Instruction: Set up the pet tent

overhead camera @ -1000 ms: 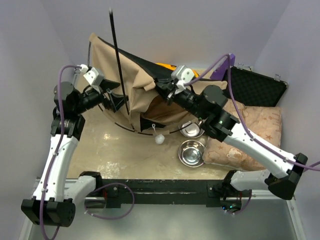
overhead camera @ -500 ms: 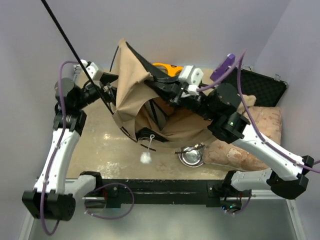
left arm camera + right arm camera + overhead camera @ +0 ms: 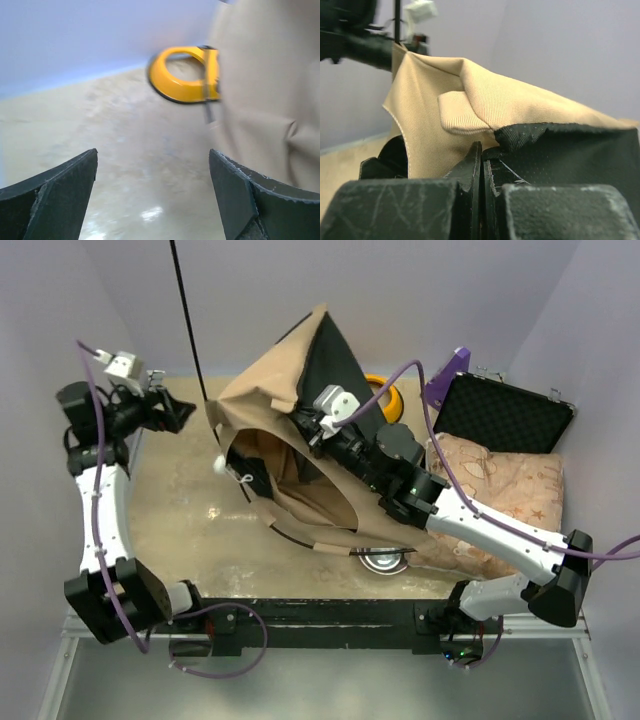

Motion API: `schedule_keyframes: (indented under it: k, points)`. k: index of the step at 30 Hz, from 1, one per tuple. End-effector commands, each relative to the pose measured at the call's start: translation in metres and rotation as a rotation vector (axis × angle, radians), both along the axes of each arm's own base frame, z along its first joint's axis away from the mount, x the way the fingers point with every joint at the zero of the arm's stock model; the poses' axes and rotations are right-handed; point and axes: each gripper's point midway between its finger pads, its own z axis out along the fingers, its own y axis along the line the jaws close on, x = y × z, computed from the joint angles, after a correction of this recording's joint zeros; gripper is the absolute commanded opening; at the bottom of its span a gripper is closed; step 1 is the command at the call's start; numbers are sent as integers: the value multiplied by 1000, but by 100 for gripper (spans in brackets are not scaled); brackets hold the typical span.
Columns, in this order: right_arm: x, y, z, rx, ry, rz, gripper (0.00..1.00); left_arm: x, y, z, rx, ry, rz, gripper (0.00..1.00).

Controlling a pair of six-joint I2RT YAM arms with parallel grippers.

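The right claw [image 3: 481,162], pinched shut on the tent's [image 3: 262,390] fabric edge, props it up to take shape, while the left claw [image 3: 152,175] gapes wide and empty nearby.

Yellow feeder [image 3: 386,392] at the back, open black case [image 3: 505,412] far right, star-patterned cushion [image 3: 512,483] just nearer, steel bowl [image 3: 382,561] beside it

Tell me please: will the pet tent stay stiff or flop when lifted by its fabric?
Probably floppy: the pet tent drapes and creases where the right end effector pinches its edge. Likely light for its size, as one pinch seems to raise a whole peak. The thin black pole looks springy and may whip.
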Motion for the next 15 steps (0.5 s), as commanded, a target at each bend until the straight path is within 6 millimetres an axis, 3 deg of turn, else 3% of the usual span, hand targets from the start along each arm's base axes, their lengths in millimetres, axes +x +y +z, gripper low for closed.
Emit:
schedule_keyframes:
  k: [1, 4, 8, 13, 15]
  points:
    - [6, -21, 71, 206, -149, -80, 0, -37, 26, 64, 120, -155, 26, 97]
    - [7, -7, 91, 212, -226, -50, 0, -61, 11, 58, 83, -170, -26, 97]
    - [-10, 10, 120, 216, -347, 63, 0, -79, -16, 45, -91, -155, -104, 95]
    - [-24, 28, 155, 251, -403, 170, 0, -96, -35, 75, -115, -282, -179, 97]
    - [-29, 34, 162, 249, -428, 211, 0, -93, -39, 80, -126, -292, -195, 95]
